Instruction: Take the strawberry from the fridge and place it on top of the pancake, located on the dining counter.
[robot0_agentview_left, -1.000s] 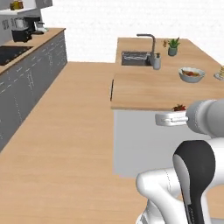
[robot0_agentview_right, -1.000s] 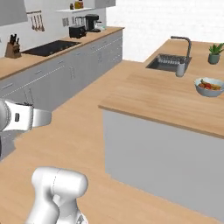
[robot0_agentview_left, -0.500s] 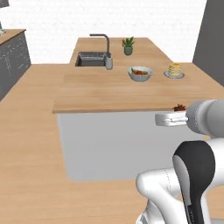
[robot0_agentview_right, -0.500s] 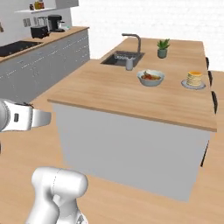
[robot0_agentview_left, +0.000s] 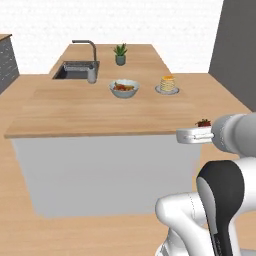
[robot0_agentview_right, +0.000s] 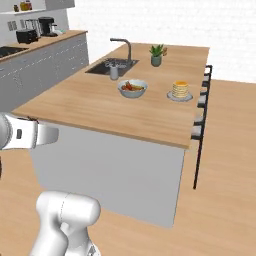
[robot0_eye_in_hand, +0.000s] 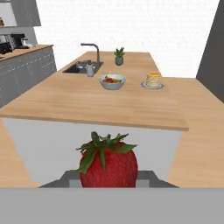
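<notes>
Strawberry (robot0_eye_in_hand: 108, 162) sits pinched in the tool (robot0_agentview_left: 192, 135), jaws part closed on it, held off the near edge of the bench (robot0_agentview_left: 95, 112). Pancake (robot0_agentview_left: 167, 83) waits far right, beside the bowl (robot0_agentview_left: 124, 88).

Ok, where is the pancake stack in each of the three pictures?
Left base view: the pancake sits upper right of centre, right of the fruit bowl.
Right base view: upper right of centre, again right of the bowl.
Hand view: upper right, right of the bowl, beyond the strawberry.
</notes>
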